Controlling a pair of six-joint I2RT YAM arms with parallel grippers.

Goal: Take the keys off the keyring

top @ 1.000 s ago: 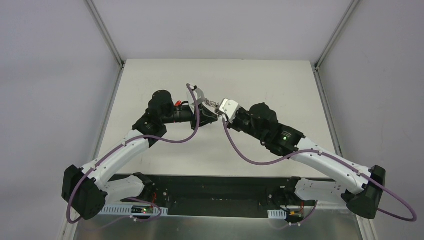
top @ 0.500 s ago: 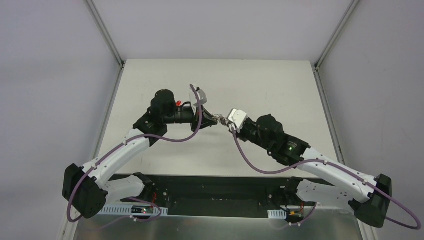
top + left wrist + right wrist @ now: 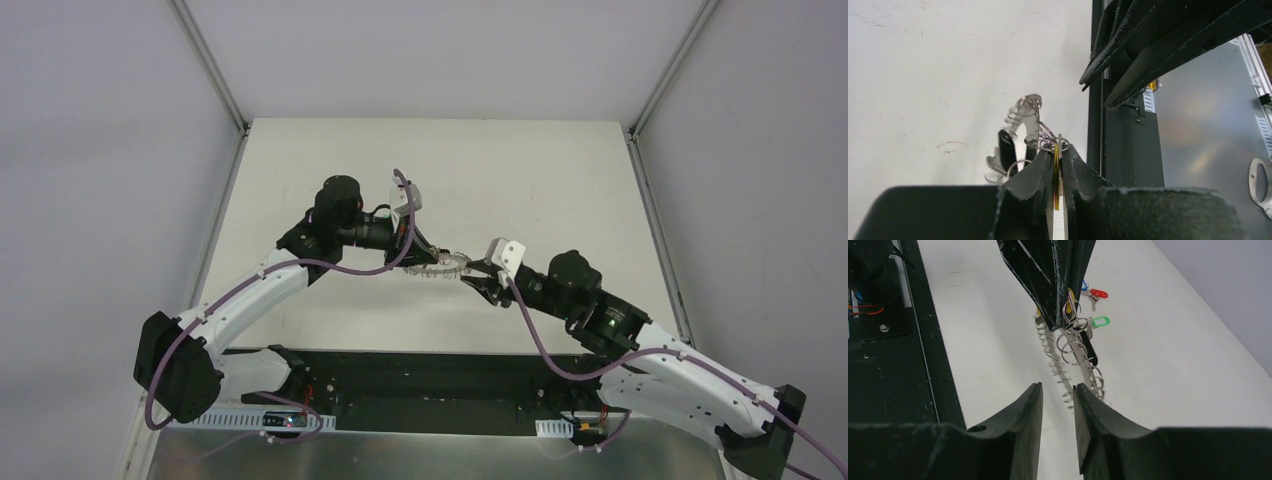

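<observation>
The left gripper (image 3: 1058,154) is clamping a yellow-tagged key (image 3: 1056,176) edge-on between its fingers. The keyring (image 3: 1054,360) is hanging from that grip among a bunch of small wire loops, its frilly edge reaching down to just ahead of the right gripper (image 3: 1058,392). That gripper is waiting with its jaws slightly parted, grasping nothing. A red-tagged key (image 3: 1098,293) is lying apart on the table (image 3: 560,180), and a green tag (image 3: 1101,321) is showing beside the bunch.
</observation>
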